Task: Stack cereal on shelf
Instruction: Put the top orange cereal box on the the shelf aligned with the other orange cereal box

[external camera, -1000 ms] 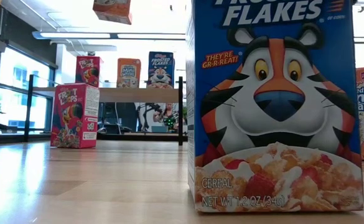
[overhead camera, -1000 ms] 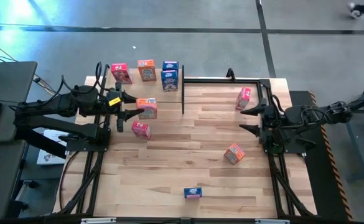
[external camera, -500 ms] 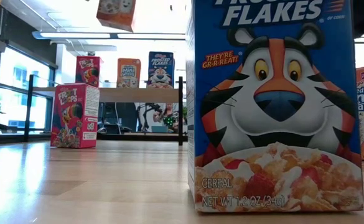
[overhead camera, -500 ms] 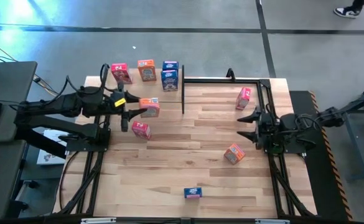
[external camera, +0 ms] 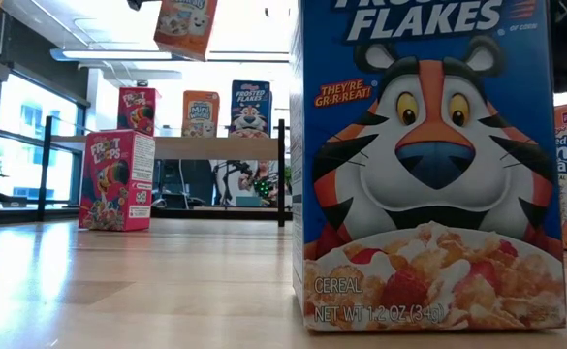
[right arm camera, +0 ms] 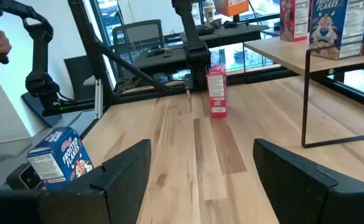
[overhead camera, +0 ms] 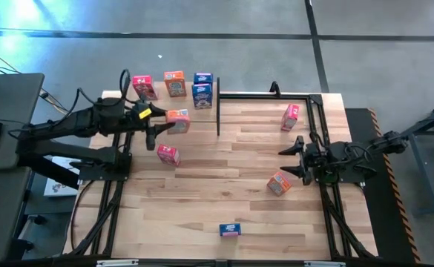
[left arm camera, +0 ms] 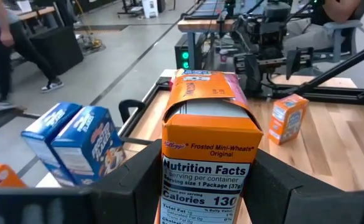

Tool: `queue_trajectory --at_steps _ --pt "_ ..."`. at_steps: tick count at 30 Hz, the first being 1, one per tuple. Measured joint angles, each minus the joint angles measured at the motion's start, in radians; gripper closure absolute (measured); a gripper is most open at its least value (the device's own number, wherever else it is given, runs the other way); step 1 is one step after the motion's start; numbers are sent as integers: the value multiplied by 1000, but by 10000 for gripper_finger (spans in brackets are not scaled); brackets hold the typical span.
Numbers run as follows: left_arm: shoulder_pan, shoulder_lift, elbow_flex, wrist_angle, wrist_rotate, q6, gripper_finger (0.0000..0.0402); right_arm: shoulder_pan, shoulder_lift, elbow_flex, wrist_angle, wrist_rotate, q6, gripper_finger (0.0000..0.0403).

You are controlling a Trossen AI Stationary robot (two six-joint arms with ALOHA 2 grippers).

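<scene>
Orange cereal box (overhead camera: 177, 120) in left hand (overhead camera: 159, 125).

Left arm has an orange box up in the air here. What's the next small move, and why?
Probably carry it on toward the shelf and line it up over a free spot. The left gripper holds the orange box clear of the table, just short of the four boxes standing there; the right gripper waits open beside another orange box.

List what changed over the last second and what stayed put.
The left gripper, its jaws shut on an orange Mini-Wheats box, carried it toward the shelf. The right gripper, jaws open and empty, slid down the table toward the orange box lying there. The shelf's boxes and the loose pink box and Frosted Flakes box stayed put.
</scene>
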Motion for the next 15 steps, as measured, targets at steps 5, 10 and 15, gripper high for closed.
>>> queue_trajectory --at_steps 5,10,15 --pt "79 -3 0 -34 61 0 227 0 -28 -49 17 0 23 128" --pt "144 -3 0 -40 116 0 227 0 -33 -63 45 -17 17 128" --pt "211 -9 -51 -3 139 5 227 0 -32 -65 50 -22 9 128"
